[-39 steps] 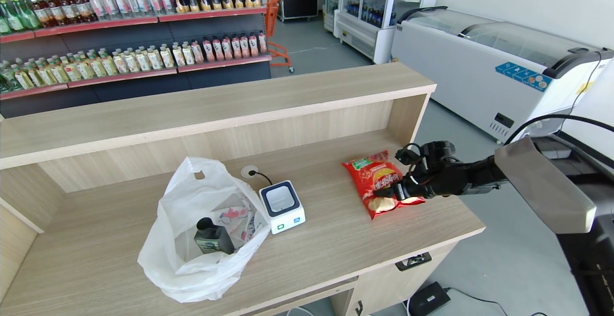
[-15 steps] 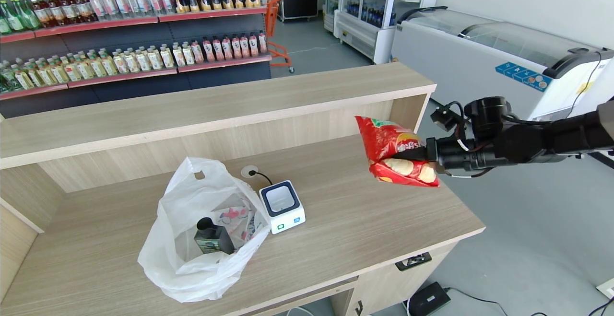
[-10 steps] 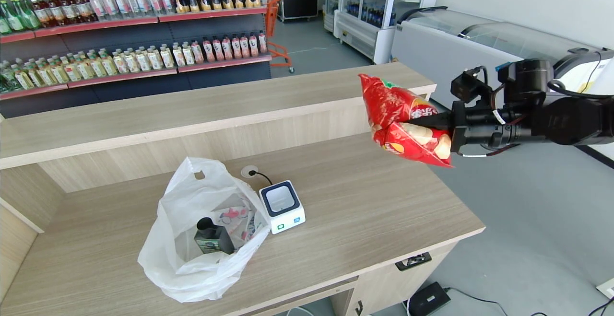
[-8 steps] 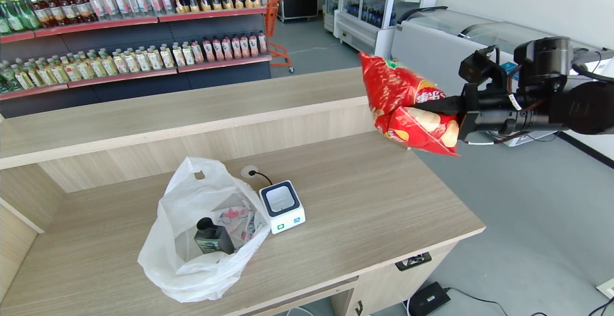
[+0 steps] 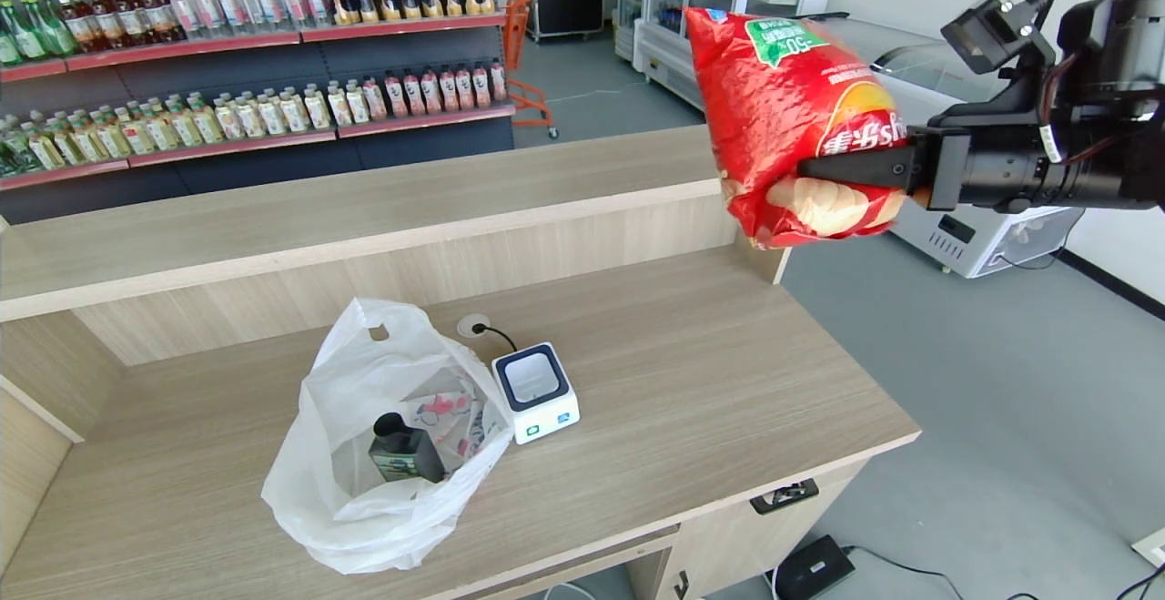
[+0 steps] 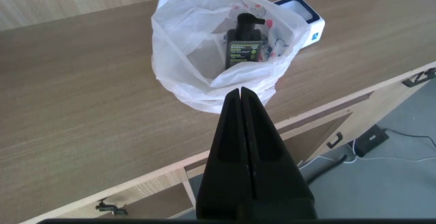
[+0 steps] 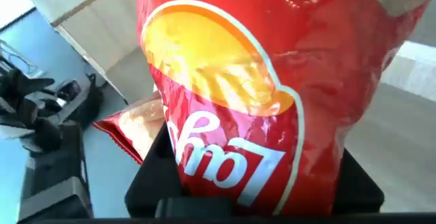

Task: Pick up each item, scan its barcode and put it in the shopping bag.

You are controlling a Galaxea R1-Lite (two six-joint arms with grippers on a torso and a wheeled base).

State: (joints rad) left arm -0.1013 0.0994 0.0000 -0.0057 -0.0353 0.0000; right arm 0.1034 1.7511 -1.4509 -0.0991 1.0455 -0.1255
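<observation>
Over the far right corner of the desk (image 5: 692, 372), the right gripper (image 5: 815, 172) was clamped low on the red chip bag (image 5: 787, 81), which looked light, soft and easy to squash.

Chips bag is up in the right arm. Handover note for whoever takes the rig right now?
Right gripper: fingers shut on the chips bag, held high, well clear of the counter and to the right of the scanner.
Left gripper: shut, empty, off the counter with the shopping bag ahead of it.
Shopping bag: open on the counter, dark bottle inside, scanner right beside it.
Done: bottle bagged, chips picked up.
Left: pass the chips' barcode over the scanner, then drop them in the shopping bag.
</observation>
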